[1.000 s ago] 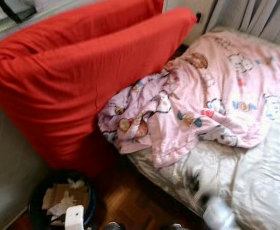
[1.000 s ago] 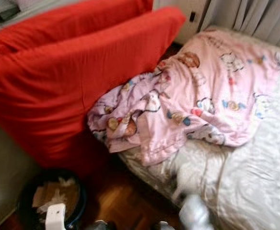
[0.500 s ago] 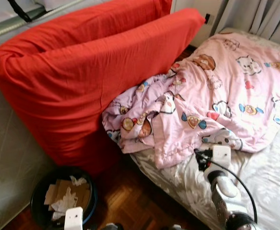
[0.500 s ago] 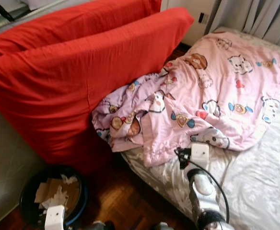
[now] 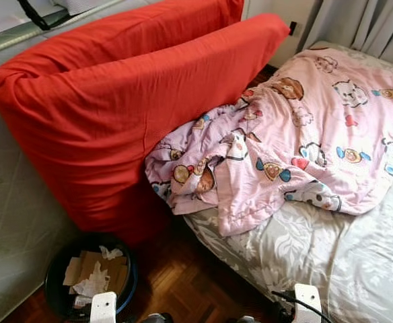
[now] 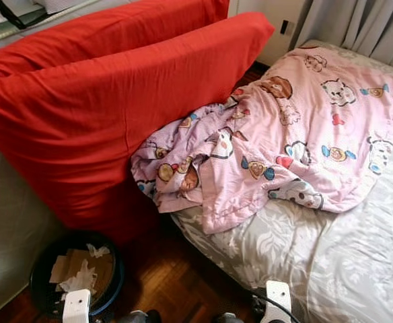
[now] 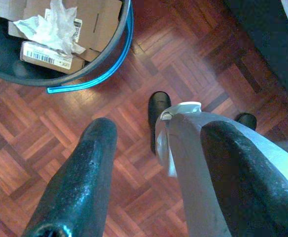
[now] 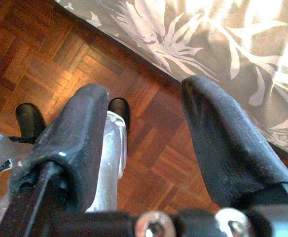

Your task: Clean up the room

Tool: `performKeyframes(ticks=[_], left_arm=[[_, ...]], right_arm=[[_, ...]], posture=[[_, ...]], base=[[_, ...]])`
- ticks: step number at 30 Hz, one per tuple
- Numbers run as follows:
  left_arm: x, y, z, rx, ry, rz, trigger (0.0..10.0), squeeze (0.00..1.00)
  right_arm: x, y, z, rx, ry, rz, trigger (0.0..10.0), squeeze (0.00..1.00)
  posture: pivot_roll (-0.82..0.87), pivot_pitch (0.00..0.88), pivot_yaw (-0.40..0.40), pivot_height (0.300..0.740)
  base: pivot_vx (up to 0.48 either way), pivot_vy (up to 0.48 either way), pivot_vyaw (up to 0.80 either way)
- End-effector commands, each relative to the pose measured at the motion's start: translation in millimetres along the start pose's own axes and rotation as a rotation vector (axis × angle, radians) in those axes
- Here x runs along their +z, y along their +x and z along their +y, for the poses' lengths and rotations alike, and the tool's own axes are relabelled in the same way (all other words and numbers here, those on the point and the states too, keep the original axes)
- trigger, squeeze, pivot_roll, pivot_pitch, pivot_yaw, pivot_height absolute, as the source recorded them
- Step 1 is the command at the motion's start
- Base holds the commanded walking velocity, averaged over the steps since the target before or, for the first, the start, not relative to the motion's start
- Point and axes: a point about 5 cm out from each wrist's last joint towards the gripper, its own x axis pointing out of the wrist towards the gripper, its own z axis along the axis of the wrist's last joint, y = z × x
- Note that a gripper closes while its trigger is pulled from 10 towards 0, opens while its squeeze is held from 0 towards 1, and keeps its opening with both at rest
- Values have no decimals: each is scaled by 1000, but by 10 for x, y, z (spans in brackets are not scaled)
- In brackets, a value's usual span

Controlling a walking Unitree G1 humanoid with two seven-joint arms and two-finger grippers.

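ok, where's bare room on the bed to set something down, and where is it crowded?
Free: the grey leaf-print sheet, between the pink blanket's lower hem and the mattress edge nearest the robot. Also a strip of parquet floor between the bin and the bed. Crowded: the blanket bunches against the red cushions; the bin holds cardboard and paper.

Rumpled pink blanket (image 6: 297, 134) on bed (image 6: 358, 262)

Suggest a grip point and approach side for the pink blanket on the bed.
Grip the pink blanket at its loose bunched corner hanging off the mattress edge beside the red cushion. Come from the floor side: the folds stand proud there, probably easier to pinch than the flat spread.
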Motion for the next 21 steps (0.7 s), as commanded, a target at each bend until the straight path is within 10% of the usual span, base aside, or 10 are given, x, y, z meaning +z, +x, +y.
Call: performKeyframes(ticks=[1, 21], left_arm=[[-114, -29, 15, -6, 16, 45, 10000, 0], [-107, -25, 16, 1, 23, 50, 10000, 0]], right_arm=[[-45, -15, -7, -2, 14, 6, 10000, 0], [-35, -9, 1, 1, 11, 10, 10000, 0]], posture=[[56, 173, -16, 719], [53, 196, -18, 719]], base=[[0, 0, 0], [0, 217, 0]])
